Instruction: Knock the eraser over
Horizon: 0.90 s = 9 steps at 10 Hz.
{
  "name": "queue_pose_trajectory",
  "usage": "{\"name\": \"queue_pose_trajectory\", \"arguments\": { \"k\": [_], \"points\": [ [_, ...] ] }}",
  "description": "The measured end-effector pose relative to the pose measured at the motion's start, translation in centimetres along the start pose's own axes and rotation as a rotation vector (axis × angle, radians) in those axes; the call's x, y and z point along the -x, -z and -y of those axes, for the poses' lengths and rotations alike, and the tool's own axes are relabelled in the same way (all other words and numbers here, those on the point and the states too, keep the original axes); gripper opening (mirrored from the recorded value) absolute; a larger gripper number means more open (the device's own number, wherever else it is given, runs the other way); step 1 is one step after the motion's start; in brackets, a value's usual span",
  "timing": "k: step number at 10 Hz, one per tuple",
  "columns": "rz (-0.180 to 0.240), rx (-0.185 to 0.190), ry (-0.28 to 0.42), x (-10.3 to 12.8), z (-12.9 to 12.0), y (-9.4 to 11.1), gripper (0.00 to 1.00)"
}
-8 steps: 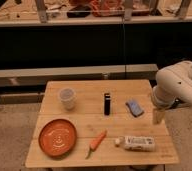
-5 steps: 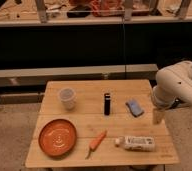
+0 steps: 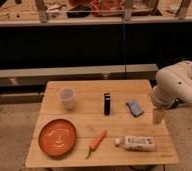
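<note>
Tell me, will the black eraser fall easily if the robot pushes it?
Probably yes: the eraser stands upright, tall and narrow, so a nudge near its top should tip it. It looks like a stiff block, so it likely won't bend. The pincer hangs by the wooden table's edge, apart from it.

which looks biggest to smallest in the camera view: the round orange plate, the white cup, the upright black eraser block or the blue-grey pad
1. round orange plate
2. white cup
3. upright black eraser block and blue-grey pad look alike; not ranked.
The gripper hangs at the wooden table's right edge.
</note>
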Motion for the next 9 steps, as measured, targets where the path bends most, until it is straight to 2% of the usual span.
{"name": "queue_pose_trajectory", "arguments": {
  "k": [8,9],
  "points": [
    [-0.002,-0.006,0.004,0.1,0.2,-0.1,0.80],
    [-0.001,-0.021,0.025,1.3,1.4,-0.7,0.80]
  ]
}}
